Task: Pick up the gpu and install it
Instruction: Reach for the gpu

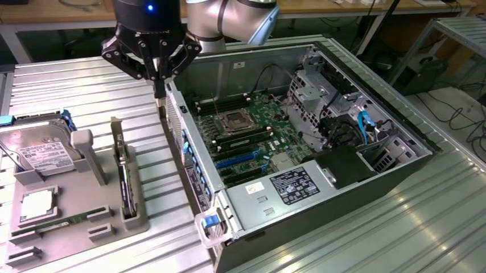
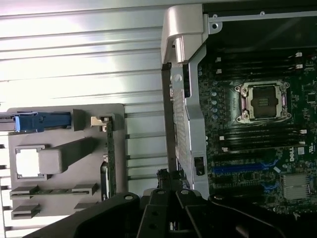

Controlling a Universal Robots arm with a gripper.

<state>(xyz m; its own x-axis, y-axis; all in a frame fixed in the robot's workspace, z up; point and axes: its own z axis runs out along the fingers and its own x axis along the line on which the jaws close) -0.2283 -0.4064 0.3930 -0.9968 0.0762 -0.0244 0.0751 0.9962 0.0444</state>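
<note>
The gpu stands on edge in a slot of the grey holder tray, its silver end bracket pointing to the far side. The wrist view shows it as a thin green strip in the same tray. My black gripper hangs shut with nothing in it above the table, between the tray and the rear wall of the open computer case, beyond the gpu's bracket end. In the wrist view the gripper sits over that wall. The motherboard lies exposed inside the case, with blue slots.
The tray also holds a silver hard drive with blue clips, a processor and a narrow memory stick. A power supply lies along the case's near side, and drive cages fill the end away from the rear wall. The ribbed metal table spreads around.
</note>
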